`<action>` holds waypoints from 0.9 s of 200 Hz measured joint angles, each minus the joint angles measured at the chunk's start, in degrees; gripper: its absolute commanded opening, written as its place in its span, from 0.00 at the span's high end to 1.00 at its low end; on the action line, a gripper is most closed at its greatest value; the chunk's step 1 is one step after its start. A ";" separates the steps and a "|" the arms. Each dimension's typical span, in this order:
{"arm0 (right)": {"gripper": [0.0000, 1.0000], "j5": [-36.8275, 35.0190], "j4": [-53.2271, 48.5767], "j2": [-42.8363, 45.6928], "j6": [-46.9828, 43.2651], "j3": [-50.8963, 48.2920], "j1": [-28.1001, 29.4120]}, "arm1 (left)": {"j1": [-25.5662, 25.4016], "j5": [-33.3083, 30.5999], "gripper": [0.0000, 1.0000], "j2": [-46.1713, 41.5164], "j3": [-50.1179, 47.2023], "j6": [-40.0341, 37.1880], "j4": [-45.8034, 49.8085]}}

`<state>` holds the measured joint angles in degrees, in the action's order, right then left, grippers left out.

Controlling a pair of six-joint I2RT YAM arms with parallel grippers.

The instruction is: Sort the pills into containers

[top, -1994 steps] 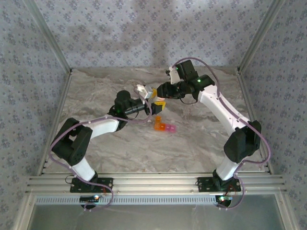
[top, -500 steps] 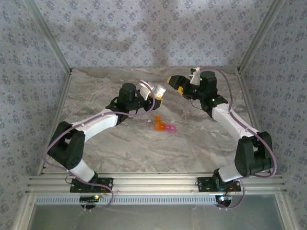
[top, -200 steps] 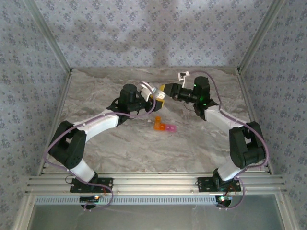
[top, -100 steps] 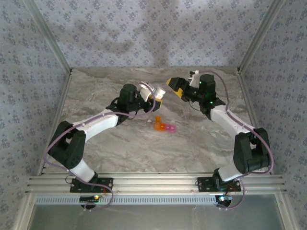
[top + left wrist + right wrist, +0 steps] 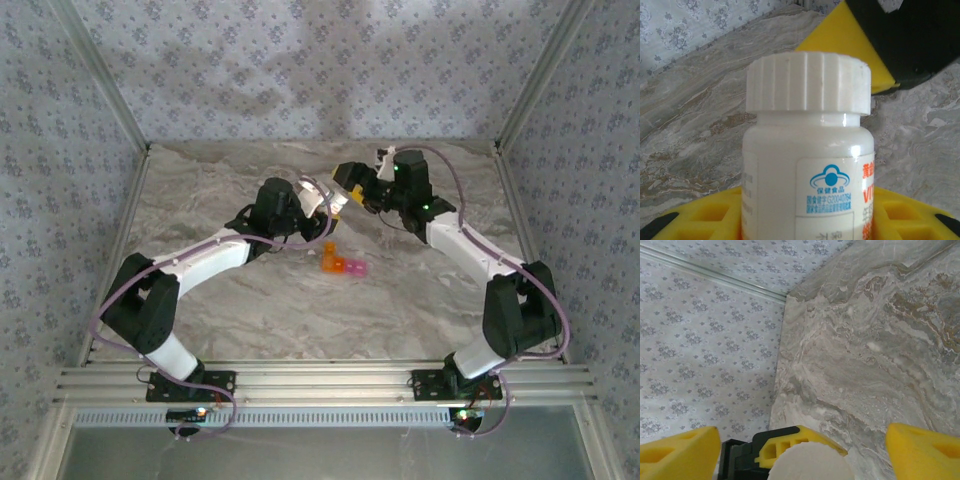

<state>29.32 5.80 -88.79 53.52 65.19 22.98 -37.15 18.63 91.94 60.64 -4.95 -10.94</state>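
My left gripper (image 5: 807, 222) is shut on the body of a small white bottle (image 5: 807, 165), holding it off the table with its ribbed white cap (image 5: 809, 82) on. In the top view the bottle (image 5: 316, 194) sits mid-table toward the back, tilted toward the right arm. My right gripper (image 5: 802, 440) stands open, one yellow finger (image 5: 680, 455) on each side of the cap (image 5: 810, 465) and neither touching it. The containers (image 5: 341, 265), an orange-to-pink strip of little boxes, lie on the table just in front of the grippers. The pills are hidden.
The marble-patterned table (image 5: 250, 310) is boxed in by patterned walls and metal corner posts (image 5: 105, 95). An aluminium rail (image 5: 320, 380) carrying both arm bases runs along the near edge. The left gripper's yellow finger (image 5: 785, 445) shows behind the cap.
A second ago the right gripper was at the bottle's cap. It then drew back to the right and opened, and now stands around the cap again, open. The left arm has barely moved in that time.
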 measured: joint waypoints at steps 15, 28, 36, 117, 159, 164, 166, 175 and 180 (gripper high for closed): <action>0.25 -0.09 -0.37 -0.44 -0.13 0.00 0.33 | 0.00 -0.04 1.00 0.00 0.11 0.00 0.09; 0.31 -0.11 -0.52 -0.59 -0.22 -0.02 0.46 | 0.00 -0.04 1.00 0.00 0.17 0.00 0.07; 0.35 -0.11 -0.48 -0.61 -0.13 -0.04 0.52 | 0.00 -0.04 1.00 0.00 0.26 0.00 0.07; 0.65 1.51 3.48 -0.59 -2.67 -1.62 0.26 | 0.33 0.72 1.00 0.00 0.37 1.57 0.26; 0.63 7.87 15.21 0.39 -5.64 -6.93 -1.51 | 2.05 8.72 1.00 -0.04 -1.09 6.84 -3.87; 0.62 8.57 16.00 0.42 -5.77 -7.15 -1.66 | 2.23 9.57 1.00 -0.09 -1.33 7.61 -4.55; 0.62 8.87 16.35 0.42 -5.81 -7.19 -1.73 | 2.29 9.88 1.00 -0.11 -1.42 7.89 -4.85; 0.59 9.79 17.25 0.42 -6.05 -7.19 -1.86 | 2.58 11.08 1.00 -0.24 -1.81 8.90 -5.97; 0.55 10.23 17.70 0.42 -6.14 -7.19 -1.88 | 2.71 11.72 1.00 -0.35 -1.88 9.38 -6.34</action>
<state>39.55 23.51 -88.38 47.37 58.00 21.10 -34.44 30.35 91.59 58.76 4.43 -17.28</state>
